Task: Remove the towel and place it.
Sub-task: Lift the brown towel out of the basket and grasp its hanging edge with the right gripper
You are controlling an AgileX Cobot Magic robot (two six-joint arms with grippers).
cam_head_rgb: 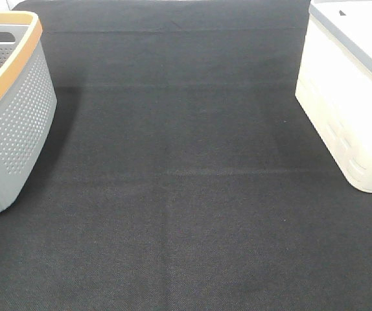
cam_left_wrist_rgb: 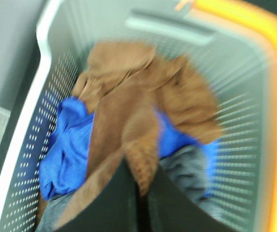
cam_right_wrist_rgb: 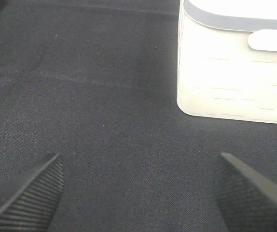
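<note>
Dark fabric counter (cam_head_rgb: 186,194) with grey perforated plastic basket (cam_head_rgb: 17,129) and cream bin (cam_head_rgb: 348,110); left jaws clenched on reddish-brown microfibre towel (cam_left_wrist_rgb: 143,96) in basket, right jaws released over counter.

The left gripper (cam_left_wrist_rgb: 138,174) has two smooth black fingers (cam_left_wrist_rgb: 104,208). Its jaws are pressed together, pinching a fold of the reddish-brown microfibre towel (cam_left_wrist_rgb: 143,106); this wrist view is blurred. The right gripper (cam_right_wrist_rgb: 138,186), with ribbed black pads (cam_right_wrist_rgb: 27,198), has its jaws spread wide, gripping nothing, facing the dark surface (cam_right_wrist_rgb: 104,96).
</note>
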